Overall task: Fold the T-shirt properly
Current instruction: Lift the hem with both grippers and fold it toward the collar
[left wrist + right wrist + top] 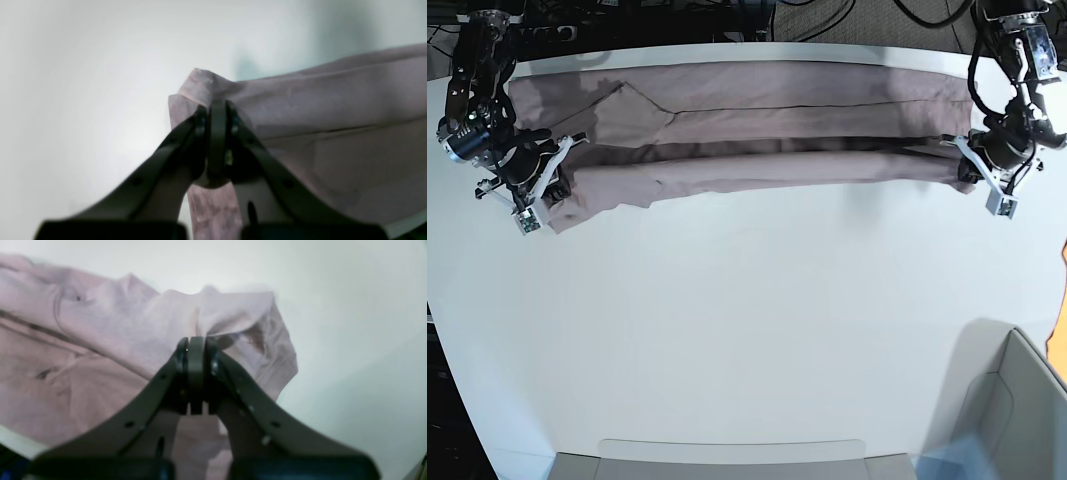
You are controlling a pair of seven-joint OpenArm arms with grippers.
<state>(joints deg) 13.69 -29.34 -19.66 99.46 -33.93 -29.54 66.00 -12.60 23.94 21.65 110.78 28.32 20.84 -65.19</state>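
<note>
T-shirt point(757, 130) stretched across table point(747, 330), left tool point(217, 110) and right tool point(196, 346) each clamped on opposite ends

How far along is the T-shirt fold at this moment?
Done: the T-shirt lies across the far side of the table as a long band, one lengthwise fold already doubled over. In hand: the left gripper and right gripper are each shut on one end of it, the cloth stretched between them. Left: the ends still need folding inward to make a compact stack.
</note>
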